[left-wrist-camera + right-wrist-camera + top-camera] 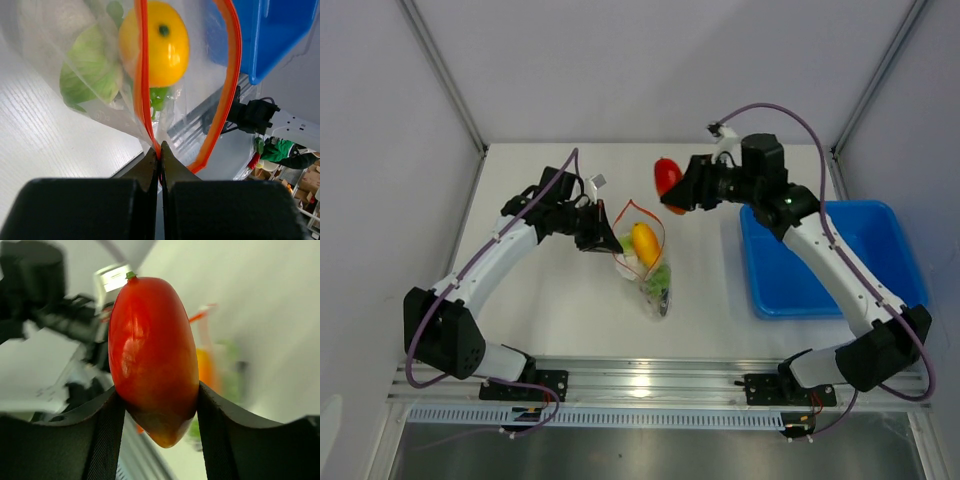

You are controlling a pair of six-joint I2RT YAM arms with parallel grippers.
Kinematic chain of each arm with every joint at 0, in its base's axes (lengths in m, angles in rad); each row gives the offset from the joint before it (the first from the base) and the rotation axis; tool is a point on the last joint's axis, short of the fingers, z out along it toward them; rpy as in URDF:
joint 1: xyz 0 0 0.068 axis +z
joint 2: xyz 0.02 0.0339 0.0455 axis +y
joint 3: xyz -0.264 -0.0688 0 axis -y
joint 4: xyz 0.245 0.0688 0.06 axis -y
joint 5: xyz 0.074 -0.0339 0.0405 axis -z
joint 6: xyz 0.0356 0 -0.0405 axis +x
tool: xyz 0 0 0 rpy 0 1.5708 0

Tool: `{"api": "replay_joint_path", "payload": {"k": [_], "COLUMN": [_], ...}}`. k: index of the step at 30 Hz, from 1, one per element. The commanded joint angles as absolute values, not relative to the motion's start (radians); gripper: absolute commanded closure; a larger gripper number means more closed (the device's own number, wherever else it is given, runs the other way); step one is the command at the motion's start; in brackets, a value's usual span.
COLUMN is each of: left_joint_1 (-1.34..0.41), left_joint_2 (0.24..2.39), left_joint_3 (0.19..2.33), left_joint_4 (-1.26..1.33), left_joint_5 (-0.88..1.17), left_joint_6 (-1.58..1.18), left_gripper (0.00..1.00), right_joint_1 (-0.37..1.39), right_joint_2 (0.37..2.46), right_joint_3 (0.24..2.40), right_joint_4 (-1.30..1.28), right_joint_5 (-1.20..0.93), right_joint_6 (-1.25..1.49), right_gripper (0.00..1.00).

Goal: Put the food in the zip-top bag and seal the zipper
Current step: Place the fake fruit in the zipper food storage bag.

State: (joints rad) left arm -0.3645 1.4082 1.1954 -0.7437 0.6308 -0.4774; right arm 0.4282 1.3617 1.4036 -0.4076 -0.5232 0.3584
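The clear zip-top bag (645, 265) lies mid-table, its mouth held up and open. Its orange-red zipper (637, 210) forms a loop; in the left wrist view the zipper (141, 80) runs up from my fingers. Inside are a yellow-orange fruit (645, 243) (156, 42) and green leafy pieces (658, 282) (92, 72). My left gripper (610, 243) (160, 156) is shut on the zipper's edge. My right gripper (672, 197) (156, 405) is shut on a red oval fruit (667, 177) (152, 355), held in the air just right of and above the bag's mouth.
A blue plastic tray (865, 295) stands at the right of the table, also seen in the left wrist view (272, 35). White walls enclose the back and sides. A metal rail (650, 380) runs along the near edge.
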Motion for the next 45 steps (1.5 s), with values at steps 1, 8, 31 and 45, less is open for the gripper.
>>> {"api": "replay_joint_path", "payload": {"k": [1, 8, 31, 45], "left_joint_1": [-0.370, -0.371, -0.374, -0.376], "left_joint_2": [1.381, 1.385, 1.378, 1.370], "left_joint_3": [1.265, 1.299, 1.279, 1.287], "left_joint_4": [-0.724, -0.729, -0.736, -0.762], "left_joint_5": [0.638, 0.641, 0.640, 0.627], "left_joint_6": [-0.469, -0.474, -0.471, -0.456], "left_gripper": [0.99, 0.99, 0.99, 1.00], "right_joint_1": [0.517, 0.578, 0.641, 0.673], "right_joint_2": [1.436, 1.529, 1.782, 1.717], "right_joint_3": [1.488, 1.525, 1.799, 1.982], "right_joint_4": [-0.433, -0.475, -0.882, -0.931], "right_joint_5": [-0.692, -0.695, -0.555, -0.244], "right_joint_6": [0.478, 0.609, 0.539, 0.353], "right_gripper": [1.00, 1.00, 0.01, 0.01]}}
